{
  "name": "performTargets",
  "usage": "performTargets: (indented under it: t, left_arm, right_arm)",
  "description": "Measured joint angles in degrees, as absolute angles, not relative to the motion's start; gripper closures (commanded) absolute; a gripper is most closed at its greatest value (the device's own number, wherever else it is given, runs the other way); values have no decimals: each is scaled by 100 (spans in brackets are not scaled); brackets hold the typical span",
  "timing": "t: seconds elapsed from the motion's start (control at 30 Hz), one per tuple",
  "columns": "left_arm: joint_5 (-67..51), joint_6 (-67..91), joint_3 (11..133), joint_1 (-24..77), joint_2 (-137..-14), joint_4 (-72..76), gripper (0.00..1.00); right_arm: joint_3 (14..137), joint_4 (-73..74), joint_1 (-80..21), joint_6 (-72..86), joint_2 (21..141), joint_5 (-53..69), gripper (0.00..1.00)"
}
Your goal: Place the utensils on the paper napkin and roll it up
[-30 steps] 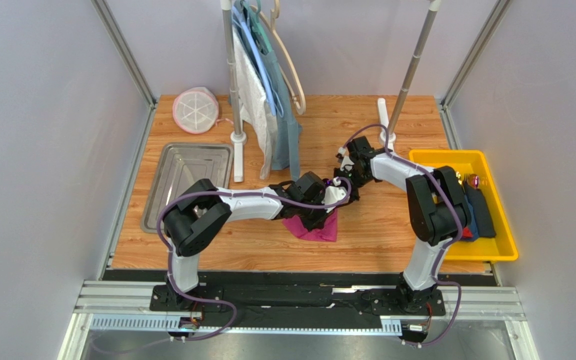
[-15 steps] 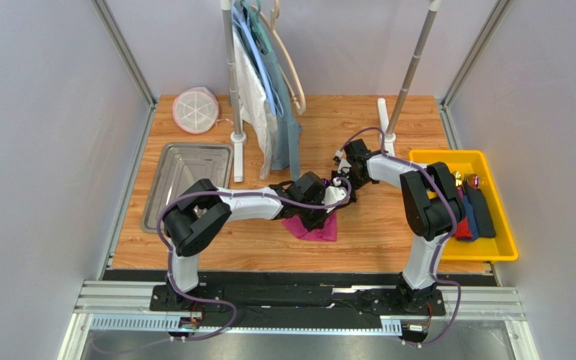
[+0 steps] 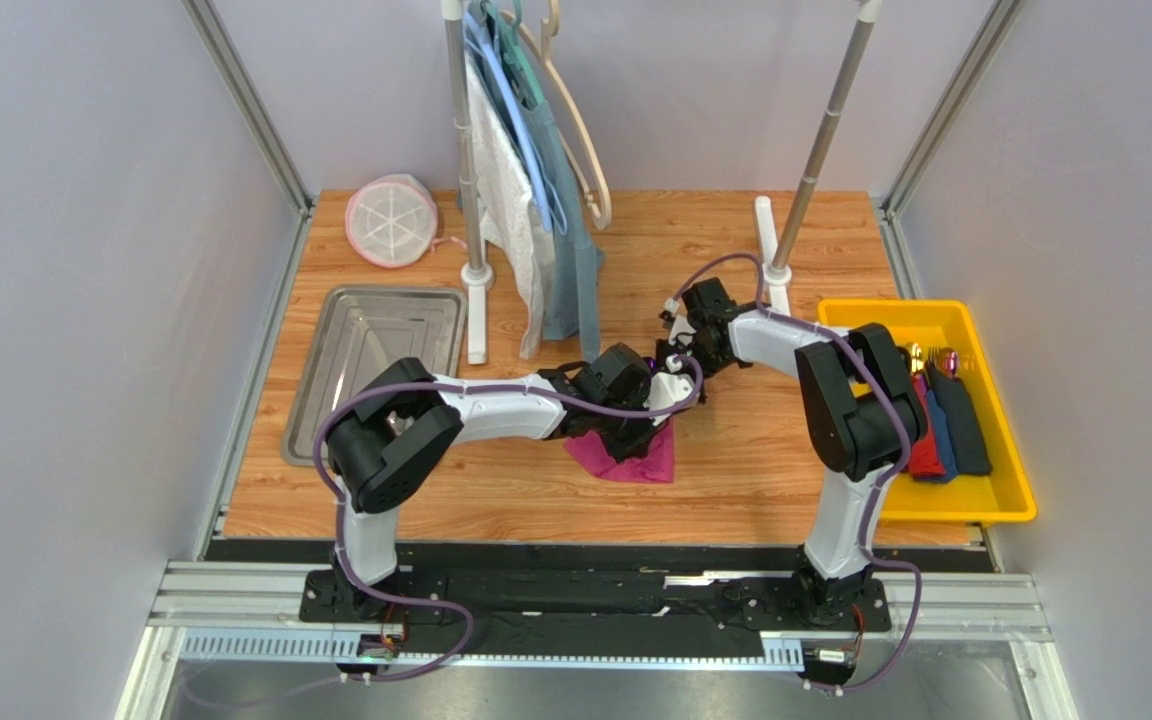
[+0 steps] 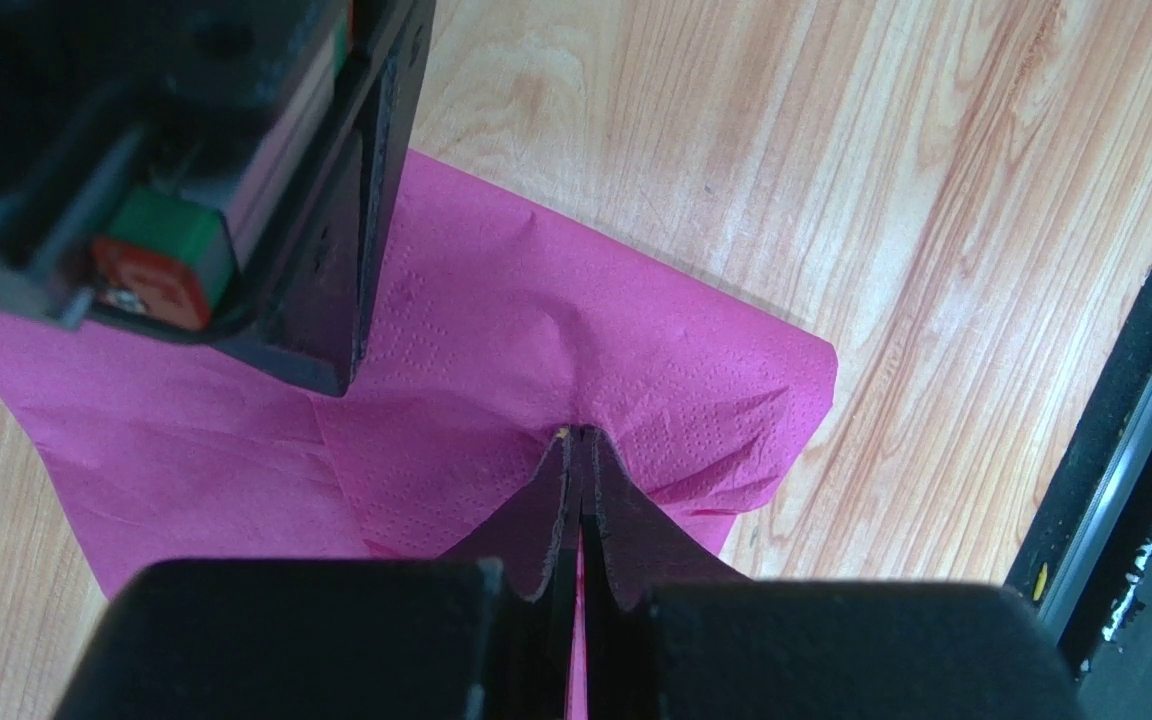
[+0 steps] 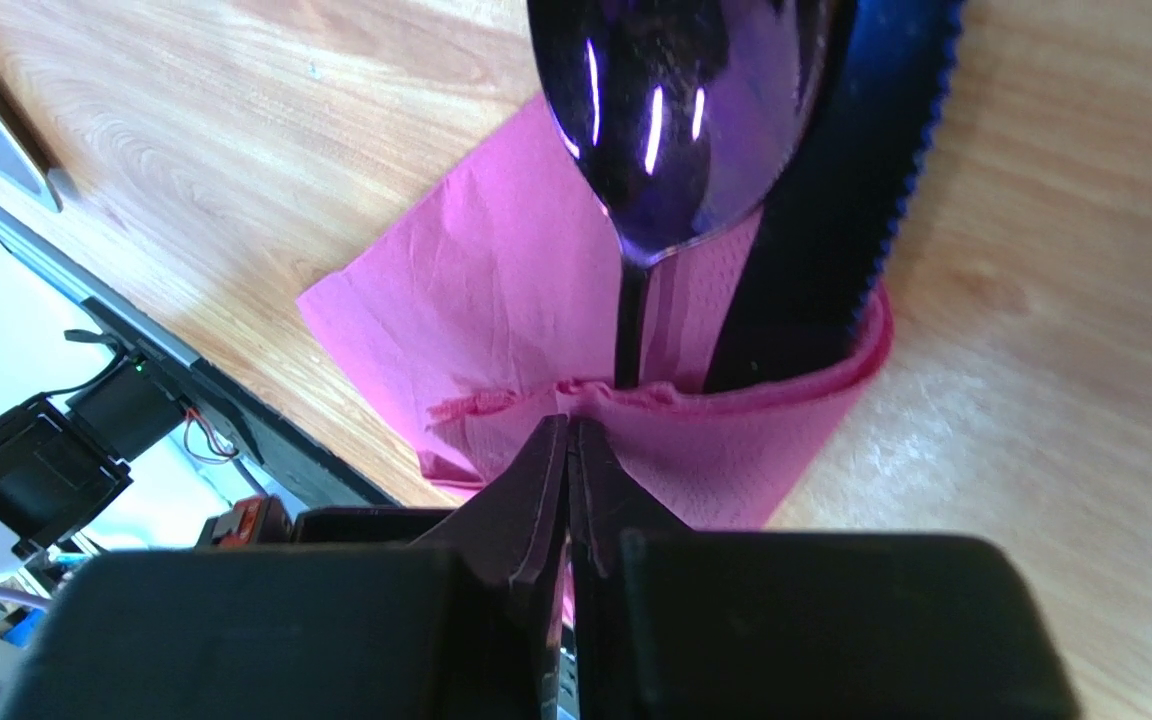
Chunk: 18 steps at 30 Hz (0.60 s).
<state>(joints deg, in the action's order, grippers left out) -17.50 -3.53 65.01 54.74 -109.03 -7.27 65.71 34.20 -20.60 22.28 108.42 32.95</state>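
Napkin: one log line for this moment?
napkin: folded over spoon and knife handles | left hand: shut on napkin | right hand: shut on napkin fold

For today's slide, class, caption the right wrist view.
Right gripper pinches the pink napkin folded over a purple spoon and serrated knife.

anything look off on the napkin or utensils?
The paper napkin puckers where the left claw pinches it, and its fold over the spoon and knife is uneven at the right claw. No tear visible.
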Motion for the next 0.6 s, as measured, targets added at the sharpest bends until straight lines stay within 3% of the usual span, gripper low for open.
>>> performTargets:
  t: [0.07,0.23,0.6]
  left_arm:
    - [-1750,-353,6501,5474,-10903,-727,100]
    - [-1728,-351,6488,5465,-10884,-738,89]
    - [-1590,158,6154,5140,-10031,-1323,85]
  right_arm:
    - [6573,3356,-2088,2246,10914,3295,96]
    - [6571,3269,-2095,2311,11083,3404,96]
    - [6412,3052,-2049,2362,11067,3562,99]
